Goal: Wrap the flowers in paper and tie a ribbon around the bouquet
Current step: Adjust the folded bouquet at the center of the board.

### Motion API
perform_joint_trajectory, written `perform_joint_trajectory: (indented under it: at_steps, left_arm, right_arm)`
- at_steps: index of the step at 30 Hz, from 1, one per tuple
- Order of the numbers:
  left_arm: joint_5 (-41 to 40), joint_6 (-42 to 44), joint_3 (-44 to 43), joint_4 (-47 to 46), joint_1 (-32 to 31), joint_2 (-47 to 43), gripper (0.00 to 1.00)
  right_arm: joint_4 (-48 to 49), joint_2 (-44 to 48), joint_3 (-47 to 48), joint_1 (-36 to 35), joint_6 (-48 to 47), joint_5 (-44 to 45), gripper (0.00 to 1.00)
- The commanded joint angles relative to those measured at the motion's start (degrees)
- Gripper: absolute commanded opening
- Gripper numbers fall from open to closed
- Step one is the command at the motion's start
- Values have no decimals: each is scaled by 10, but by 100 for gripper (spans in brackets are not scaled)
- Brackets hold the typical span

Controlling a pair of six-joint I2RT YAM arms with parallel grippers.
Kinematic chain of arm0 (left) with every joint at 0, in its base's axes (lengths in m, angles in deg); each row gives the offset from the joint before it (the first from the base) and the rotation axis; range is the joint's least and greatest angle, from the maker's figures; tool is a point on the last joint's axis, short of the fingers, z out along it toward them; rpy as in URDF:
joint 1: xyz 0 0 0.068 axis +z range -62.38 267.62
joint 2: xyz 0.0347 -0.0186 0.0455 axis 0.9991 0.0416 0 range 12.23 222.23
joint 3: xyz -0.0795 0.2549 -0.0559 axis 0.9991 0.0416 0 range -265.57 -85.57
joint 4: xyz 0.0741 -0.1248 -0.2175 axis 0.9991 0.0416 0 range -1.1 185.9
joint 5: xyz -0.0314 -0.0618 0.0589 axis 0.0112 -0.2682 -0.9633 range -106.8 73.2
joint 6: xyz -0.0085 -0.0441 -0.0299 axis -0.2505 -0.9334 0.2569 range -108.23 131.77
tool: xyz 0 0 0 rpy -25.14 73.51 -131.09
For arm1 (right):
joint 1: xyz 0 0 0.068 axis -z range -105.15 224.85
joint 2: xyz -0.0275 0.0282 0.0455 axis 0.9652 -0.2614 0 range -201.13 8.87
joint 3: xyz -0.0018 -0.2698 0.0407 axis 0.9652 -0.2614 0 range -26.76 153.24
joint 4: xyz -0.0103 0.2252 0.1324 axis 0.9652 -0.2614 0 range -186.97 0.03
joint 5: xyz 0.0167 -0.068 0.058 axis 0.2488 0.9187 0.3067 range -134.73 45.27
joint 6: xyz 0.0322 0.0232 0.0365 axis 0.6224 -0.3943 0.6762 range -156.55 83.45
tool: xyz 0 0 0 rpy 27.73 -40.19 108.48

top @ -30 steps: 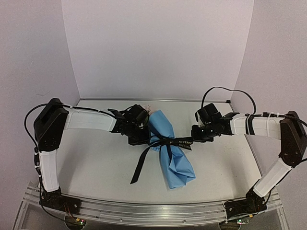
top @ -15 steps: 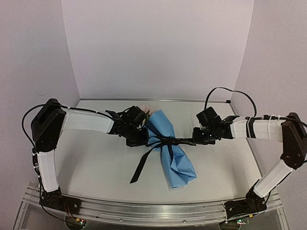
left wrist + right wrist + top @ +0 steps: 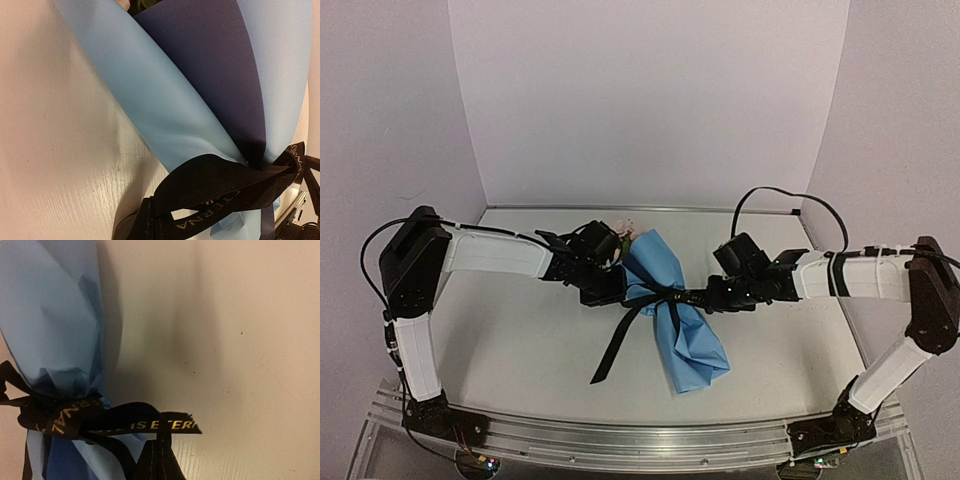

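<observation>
The bouquet (image 3: 670, 310) lies slantwise mid-table, a light blue paper (image 3: 688, 340) bundle with the pale flowers (image 3: 625, 229) poking out at its far end. A black ribbon (image 3: 665, 293) with gold lettering is knotted round its waist, and one long tail (image 3: 610, 350) trails toward the near edge. My left gripper (image 3: 611, 291) sits against the bundle's left side, shut on a ribbon loop (image 3: 220, 180). My right gripper (image 3: 706, 297) is just right of the knot, shut on the short lettered ribbon end (image 3: 165, 426). The left wrist view shows the paper's navy inner face (image 3: 215, 70).
White walls close in the table (image 3: 520, 340) at the back and on both sides. A metal rail (image 3: 620, 440) carrying the arm bases runs along the near edge. A black cable (image 3: 790, 195) arcs above the right arm.
My right gripper has moved left toward the knot, so the ribbon end between it and the bouquet is shorter and slacker. The left gripper and the bouquet have barely shifted.
</observation>
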Motion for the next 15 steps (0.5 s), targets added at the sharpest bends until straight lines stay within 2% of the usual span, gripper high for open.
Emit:
perform_joint_trajectory:
  at_steps: [1, 7, 15]
  left_arm:
    - [-1, -1, -1, -20, 3, -27, 0]
    - [3, 10, 3, -20, 6, -34, 0]
    - [20, 22, 4, -26, 11, -36, 0]
  right_arm:
    - [22, -19, 5, -34, 53, -12, 0]
    - [37, -43, 5, -52, 104, -38, 0]
    - [36, -43, 3, -62, 126, -26, 0]
